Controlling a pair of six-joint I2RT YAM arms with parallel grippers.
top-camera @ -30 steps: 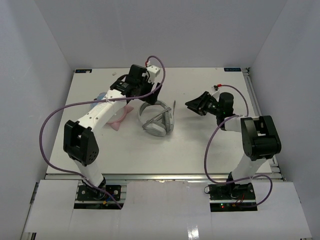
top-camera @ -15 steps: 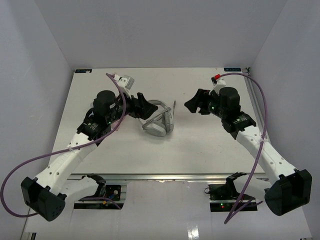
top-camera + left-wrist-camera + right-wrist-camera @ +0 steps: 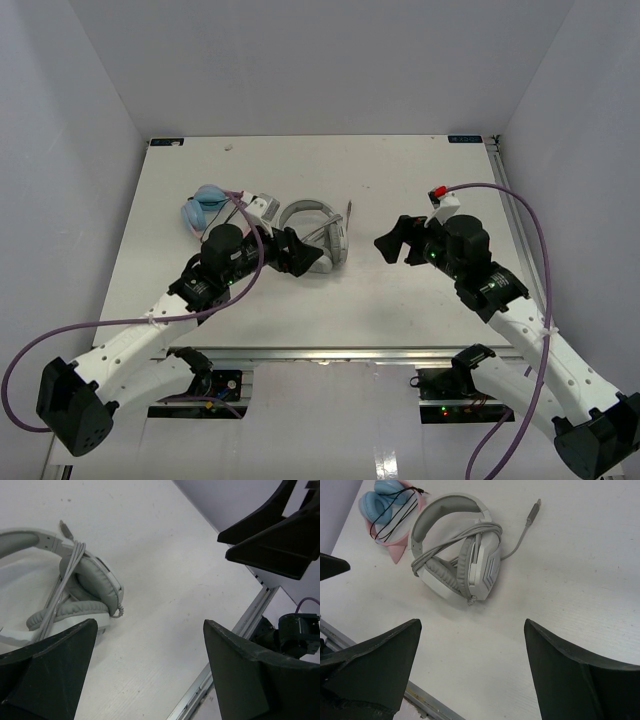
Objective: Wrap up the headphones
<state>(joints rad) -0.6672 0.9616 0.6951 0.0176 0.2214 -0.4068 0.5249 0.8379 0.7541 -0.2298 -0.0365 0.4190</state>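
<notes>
The white-and-grey headphones (image 3: 318, 238) lie on the table's middle, ear cups folded together, with the grey cable wound around them (image 3: 465, 565). The cable's plug end (image 3: 536, 507) trails loose on the table. They also show at the left of the left wrist view (image 3: 70, 590). My left gripper (image 3: 292, 252) is open and empty, just left of the headphones and a little nearer. My right gripper (image 3: 392, 242) is open and empty, apart from them on the right.
A second, blue-and-pink pair of headphones with a thin dark cable (image 3: 205, 205) lies left of the headphones, also in the right wrist view (image 3: 390, 510). The table's metal front rail (image 3: 330, 352) runs along the near edge. White walls enclose the table.
Both arms have pulled back toward the near edge, away from the headphones. The left arm has uncovered the blue-and-pink pair. The headphones have not moved.
</notes>
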